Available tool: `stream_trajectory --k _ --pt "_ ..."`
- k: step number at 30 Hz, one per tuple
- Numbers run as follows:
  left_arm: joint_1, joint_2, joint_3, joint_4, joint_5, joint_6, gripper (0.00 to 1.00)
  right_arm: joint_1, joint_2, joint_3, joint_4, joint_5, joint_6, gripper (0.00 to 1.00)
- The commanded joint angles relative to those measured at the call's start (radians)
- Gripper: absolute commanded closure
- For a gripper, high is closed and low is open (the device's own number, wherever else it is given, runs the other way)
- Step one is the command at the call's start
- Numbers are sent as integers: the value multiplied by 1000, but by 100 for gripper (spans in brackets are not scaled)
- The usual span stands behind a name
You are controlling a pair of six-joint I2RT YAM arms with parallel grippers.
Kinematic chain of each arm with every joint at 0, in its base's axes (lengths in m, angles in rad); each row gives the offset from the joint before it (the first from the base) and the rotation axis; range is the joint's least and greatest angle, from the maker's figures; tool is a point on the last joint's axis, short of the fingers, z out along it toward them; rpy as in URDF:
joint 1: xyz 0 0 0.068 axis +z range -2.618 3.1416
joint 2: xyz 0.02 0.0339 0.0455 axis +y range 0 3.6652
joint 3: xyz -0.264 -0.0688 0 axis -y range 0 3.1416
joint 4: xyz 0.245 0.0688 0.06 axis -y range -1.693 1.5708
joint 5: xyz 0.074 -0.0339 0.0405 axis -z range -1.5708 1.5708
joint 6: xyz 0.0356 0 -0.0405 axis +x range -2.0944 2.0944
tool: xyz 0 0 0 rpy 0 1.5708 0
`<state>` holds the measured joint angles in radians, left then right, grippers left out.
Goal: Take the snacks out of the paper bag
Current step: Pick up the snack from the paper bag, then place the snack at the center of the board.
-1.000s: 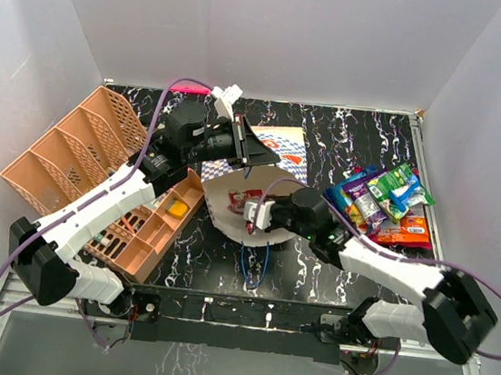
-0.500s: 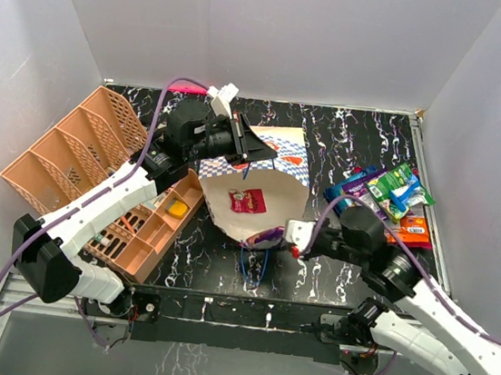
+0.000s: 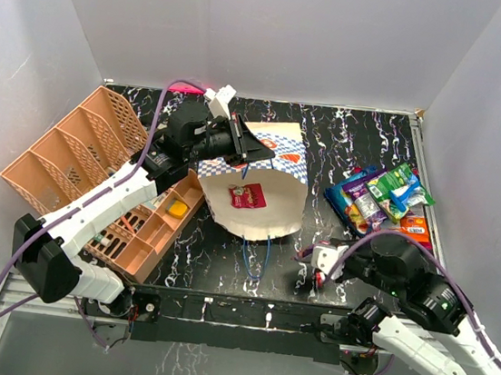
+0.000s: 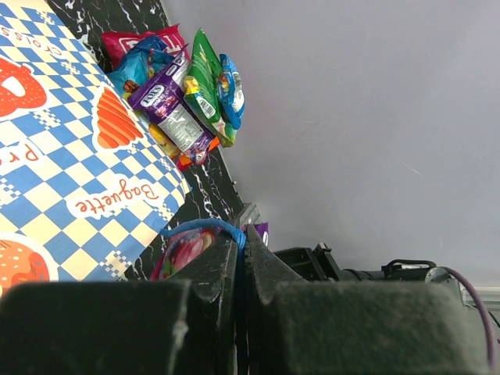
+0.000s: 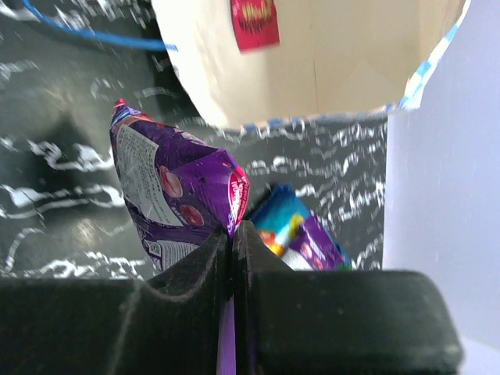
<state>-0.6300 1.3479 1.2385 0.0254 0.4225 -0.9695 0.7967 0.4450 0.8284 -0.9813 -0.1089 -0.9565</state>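
Note:
The paper bag lies tipped with its open mouth toward me. One red snack packet lies inside; it also shows in the right wrist view. My left gripper is shut on the bag's blue cord handle and holds the bag's far side up. My right gripper is near the front edge, right of the bag, shut on a purple snack packet. The other snacks lie piled at the right and show in the left wrist view.
Two peach latticed baskets stand at the left, the nearer one holding a yellow item. The bag's second blue cord trails on the black marbled table. White walls close in the back and both sides.
My right gripper has drawn back out of the bag's mouth toward the near right with the purple packet. My left gripper has kept hold of the cord; the bag has tipped slightly.

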Motion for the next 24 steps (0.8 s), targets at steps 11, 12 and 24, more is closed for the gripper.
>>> stream_trajectory --k 11,12,24 --pt "12 -46 -5 7 4 7 100 -2 279 -159 391 363 -115 92" --pt "13 -49 -7 11 7 6 100 -8 291 -171 410 351 -129 92" --pt "24 -71 -10 15 25 14 100 -26 208 -366 270 282 -236 92"
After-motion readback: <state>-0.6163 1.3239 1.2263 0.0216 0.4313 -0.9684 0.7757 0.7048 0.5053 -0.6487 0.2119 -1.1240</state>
